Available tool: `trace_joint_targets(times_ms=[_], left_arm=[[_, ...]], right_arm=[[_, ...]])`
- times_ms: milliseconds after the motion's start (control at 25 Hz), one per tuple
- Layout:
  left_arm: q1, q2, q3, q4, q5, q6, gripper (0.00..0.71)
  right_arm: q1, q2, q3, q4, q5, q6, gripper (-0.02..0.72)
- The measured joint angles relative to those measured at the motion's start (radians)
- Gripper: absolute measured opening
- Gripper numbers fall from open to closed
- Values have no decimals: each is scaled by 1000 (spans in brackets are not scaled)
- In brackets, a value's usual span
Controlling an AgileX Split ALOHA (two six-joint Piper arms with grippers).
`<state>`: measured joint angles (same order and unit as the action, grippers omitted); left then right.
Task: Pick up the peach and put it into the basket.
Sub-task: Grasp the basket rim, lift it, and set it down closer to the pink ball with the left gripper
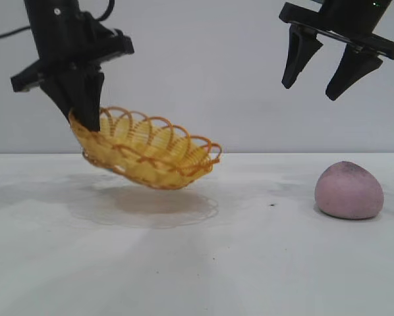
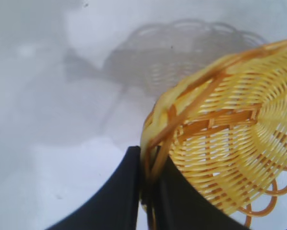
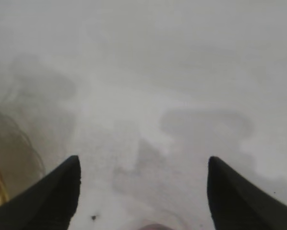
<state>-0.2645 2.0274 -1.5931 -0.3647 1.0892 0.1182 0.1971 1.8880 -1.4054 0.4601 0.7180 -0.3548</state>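
Task status: not completed. Peach [image 1: 349, 190] not yet grasped, resting on tabletop [image 1: 250, 263] at right side of exterior view, well apart from basket [image 1: 151, 151].

Left end effector [image 1: 85, 112]: clamped together on basket rim at its left end. Basket raised clear of tabletop, tilted, gripped end highest, free end hanging lower toward peach; shadow visible beneath. Long axis running left to right across exterior view, sloping down to the right; open side facing up and toward camera.

Right end effector [image 1: 323, 69]: fingers apart, empty, hanging above and slightly left of peach, no contact.

Peach long axis roughly horizontal, broad side down, dark smudge uppermost.

Remaining, as judged: grasp peach, carry to basket, release inside
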Motion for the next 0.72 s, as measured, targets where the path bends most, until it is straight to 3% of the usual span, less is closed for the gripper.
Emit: trace_joint_targets(times_ms=[200, 360, 480, 720], left_arm=[[-2, -133, 280, -222, -176, -7, 0], [-4, -155, 446, -432, -288, 36, 0], [-4, -140, 484, -509, -340, 52, 0], [-4, -83, 486, -541, -382, 58, 0]], right_arm=[[0, 0, 0, 0, 0, 0, 465], [0, 0, 0, 0, 0, 0, 465], [0, 0, 0, 0, 0, 0, 465], [0, 0, 0, 0, 0, 0, 465]])
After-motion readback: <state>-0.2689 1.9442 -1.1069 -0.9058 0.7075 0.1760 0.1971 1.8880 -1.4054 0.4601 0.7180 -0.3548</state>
